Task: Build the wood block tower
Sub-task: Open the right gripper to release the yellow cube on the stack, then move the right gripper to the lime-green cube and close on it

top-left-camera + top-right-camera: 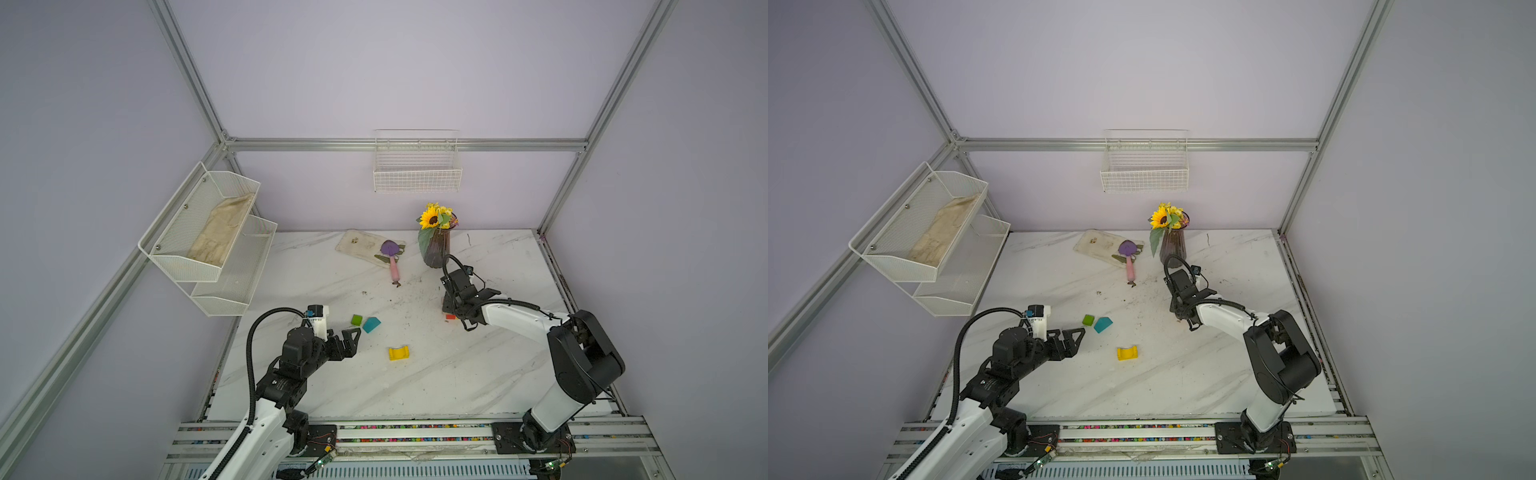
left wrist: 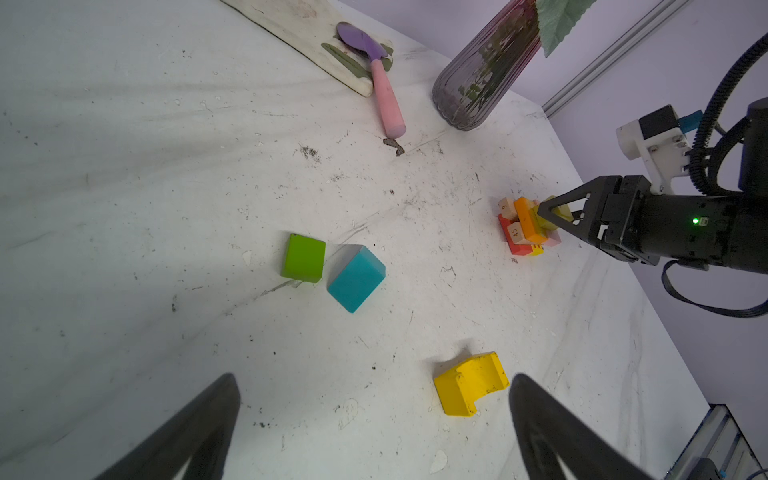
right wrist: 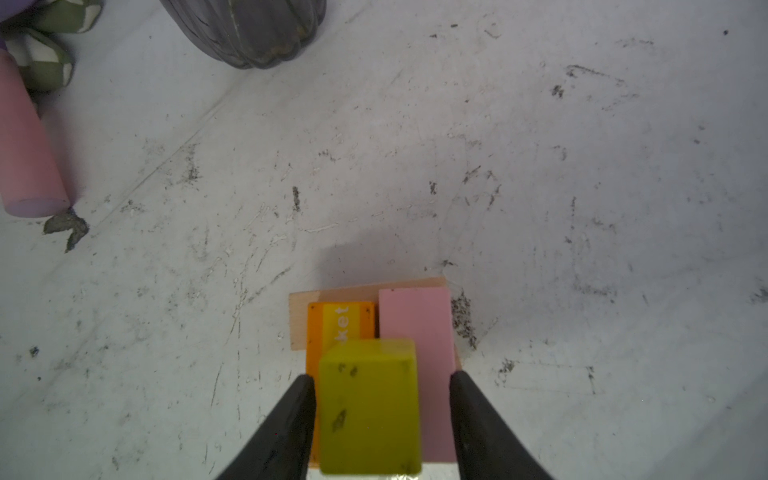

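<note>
A white marble-patterned tabletop [image 1: 415,386] carried two robot arms and a scatter of small painted wooden blocks. Three blocks lay loose toward the left: one green cube [image 1: 356,319], one teal block with a sloped top [image 1: 371,324] just beside it, and one yellow arch block [image 1: 399,353] lying apart, nearer the front.

The left gripper [image 1: 352,341] hovered just left of the green cube, its two black fingers spread wide and holding nothing.

The small multicoloured tower [image 2: 525,230] stood on the right, near one dark ribbed glass vase of sunflowers [image 1: 435,249]. The left wrist view showed a red base block [image 2: 519,249], two plain tan bars [image 2: 515,232], and one orange block [image 2: 524,208]. From the right wrist view, one pink block [image 3: 415,324] lay beside the orange one, and one yellow-green block [image 3: 368,407] sat on top.

The right gripper [image 3: 382,376] straddled that top block, fingers parted, with a clear gap on one side.

One purple scoop with a pink handle [image 1: 392,257] lay behind.
</note>
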### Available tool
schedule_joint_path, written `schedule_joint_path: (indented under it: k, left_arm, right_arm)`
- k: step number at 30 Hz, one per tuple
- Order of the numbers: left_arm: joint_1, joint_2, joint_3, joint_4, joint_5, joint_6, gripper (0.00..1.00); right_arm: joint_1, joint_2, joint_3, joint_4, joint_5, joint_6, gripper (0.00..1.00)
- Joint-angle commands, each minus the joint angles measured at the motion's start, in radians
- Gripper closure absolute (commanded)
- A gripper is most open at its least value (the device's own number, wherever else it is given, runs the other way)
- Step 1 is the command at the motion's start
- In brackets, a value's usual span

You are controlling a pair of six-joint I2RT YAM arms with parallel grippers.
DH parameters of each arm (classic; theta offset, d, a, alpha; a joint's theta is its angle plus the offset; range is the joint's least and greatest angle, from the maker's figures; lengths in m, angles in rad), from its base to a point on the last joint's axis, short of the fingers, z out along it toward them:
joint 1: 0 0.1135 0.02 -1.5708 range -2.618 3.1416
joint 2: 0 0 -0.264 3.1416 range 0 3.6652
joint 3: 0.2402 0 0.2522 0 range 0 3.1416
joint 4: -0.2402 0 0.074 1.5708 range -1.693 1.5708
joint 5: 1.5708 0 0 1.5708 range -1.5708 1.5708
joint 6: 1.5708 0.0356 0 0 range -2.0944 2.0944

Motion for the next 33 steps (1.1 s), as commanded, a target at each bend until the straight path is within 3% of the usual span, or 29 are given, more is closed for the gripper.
schedule_joint_path:
  k: [1, 6, 10, 13, 16, 18, 21, 23, 25, 27, 28, 31, 33]
  left_arm:
    - [0.001, -0.005, -0.026, 0.036, -0.007, 0.014, 0.0]
    - [0.001, -0.005, -0.025, 0.034, -0.014, 0.013, 0.0]
    - [0.001, -0.004, -0.021, 0.018, -0.044, 0.007, 0.0]
    - [0.002, -0.001, -0.015, -0.004, -0.112, -0.011, 0.0]
    - [0.001, 0.002, -0.005, -0.047, -0.241, -0.06, 0.0]
    - [0.001, -0.001, 0.003, -0.084, -0.338, -0.102, 0.0]
    - [0.001, -0.018, 0.018, -0.141, -0.42, -0.137, 0.0]
    - [0.001, -0.041, 0.018, -0.168, -0.465, -0.154, 0.0]
    - [0.001, -0.07, 0.008, -0.177, -0.491, -0.17, 0.0]
    - [0.002, -0.105, -0.006, -0.174, -0.49, -0.17, 0.0]
    - [0.001, -0.121, -0.009, -0.176, -0.489, -0.169, 0.0]
    - [0.001, -0.17, -0.023, -0.183, -0.498, -0.169, 0.0]
    - [0.001, -0.198, -0.031, -0.187, -0.506, -0.173, 0.0]
  right_arm:
    - [0.014, -0.074, 0.008, -0.047, 0.059, -0.01, 0.4]
    - [0.094, -0.182, 0.02, -0.078, 0.163, -0.028, 0.25]
    - [0.194, -0.247, 0.013, -0.031, 0.173, -0.063, 0.18]
    - [0.268, -0.258, -0.006, 0.089, 0.055, -0.138, 0.13]
    - [0.288, -0.234, -0.033, 0.261, -0.27, -0.225, 0.13]
    - [0.313, -0.222, -0.048, 0.336, -0.376, -0.241, 0.11]
    - [0.338, -0.198, -0.058, 0.395, -0.42, -0.241, 0.03]
    - [0.355, -0.165, -0.032, 0.39, -0.441, -0.245, 0.03]
    - [0.375, -0.118, 0.024, 0.341, -0.399, -0.226, 0.03]
    - [0.389, -0.064, 0.075, 0.283, -0.306, -0.133, 0.03]
    - [0.389, -0.049, 0.078, 0.293, -0.336, -0.121, 0.03]
    - [0.388, -0.052, 0.002, 0.449, -0.417, -0.055, 0.03]
    - [0.388, -0.086, -0.054, 0.532, -0.38, -0.028, 0.03]
